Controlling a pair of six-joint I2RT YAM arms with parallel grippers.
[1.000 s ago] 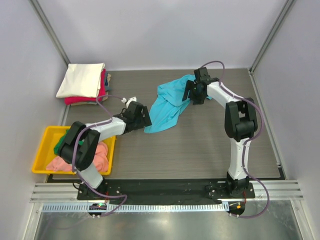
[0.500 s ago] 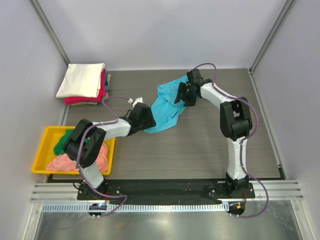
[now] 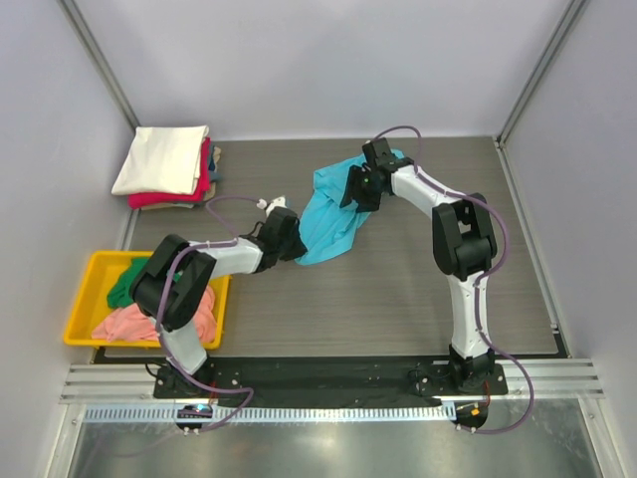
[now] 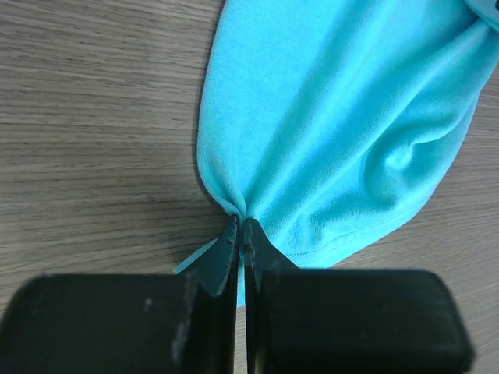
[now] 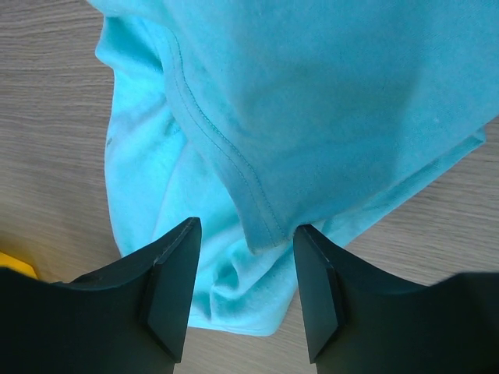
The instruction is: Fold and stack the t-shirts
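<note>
The turquoise-blue t-shirt [image 3: 328, 214] lies crumpled on the table's middle back. My left gripper [image 3: 292, 244] is at its lower left corner and shut on the hem; in the left wrist view the fingertips [image 4: 242, 227] pinch a gathered point of the cloth [image 4: 335, 117]. My right gripper [image 3: 356, 189] hovers over the shirt's upper right part. Its jaws stand open in the right wrist view [image 5: 245, 234], with a stitched edge of the turquoise cloth [image 5: 312, 93] hanging between the fingers, untouched by either pad.
A folded stack sits at the back left, a cream-white shirt [image 3: 161, 157] on top of a red one [image 3: 149, 199]. The yellow tray [image 3: 90, 267] at the left holds a salmon-pink shirt [image 3: 149, 321] and a green one [image 3: 124, 289].
My left gripper slid right to the turquoise shirt's lower corner and shut on it. My right gripper moved left over the shirt's top, its jaws narrowing somewhat.
</note>
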